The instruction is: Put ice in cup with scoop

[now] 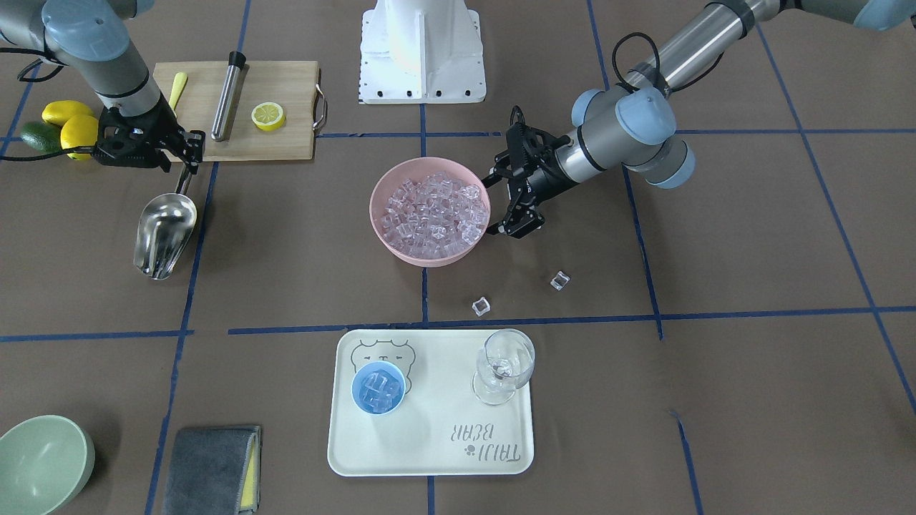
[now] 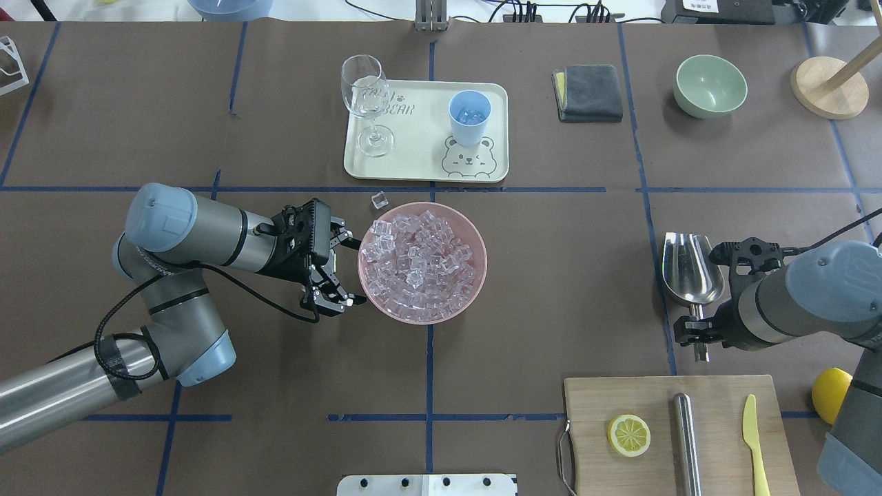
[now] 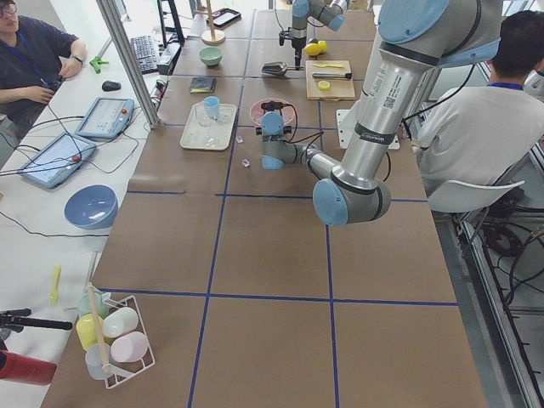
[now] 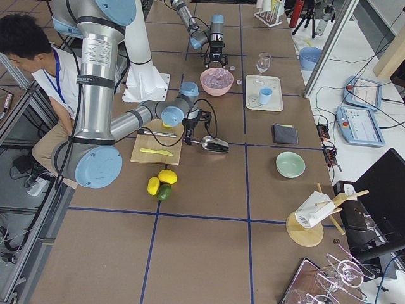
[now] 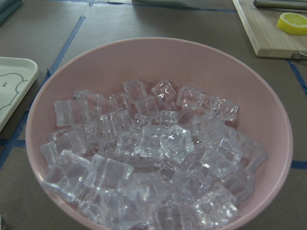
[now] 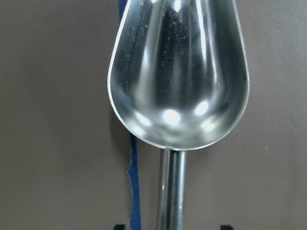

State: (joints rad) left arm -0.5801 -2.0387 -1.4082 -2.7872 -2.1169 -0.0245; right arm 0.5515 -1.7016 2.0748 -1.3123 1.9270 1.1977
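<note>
Lying loose, two ice cubes (image 1: 481, 306) (overhead: one).

You have bare table between the pink bowl (image 1: 429, 259) and the tray (image 1: 429, 443), except for two loose ice cubes (image 1: 481, 306). On the tray, the tall wine glass (image 1: 504, 361) stands near the cup (image 1: 356, 392).

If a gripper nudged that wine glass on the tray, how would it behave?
The wine glass would probably tip rather than slide, since its wide bowl sits high on a thin stem over a small foot. It is clear and looks thin-walled, so it is likely fragile. Its smooth surface may slip in the jaws.
</note>
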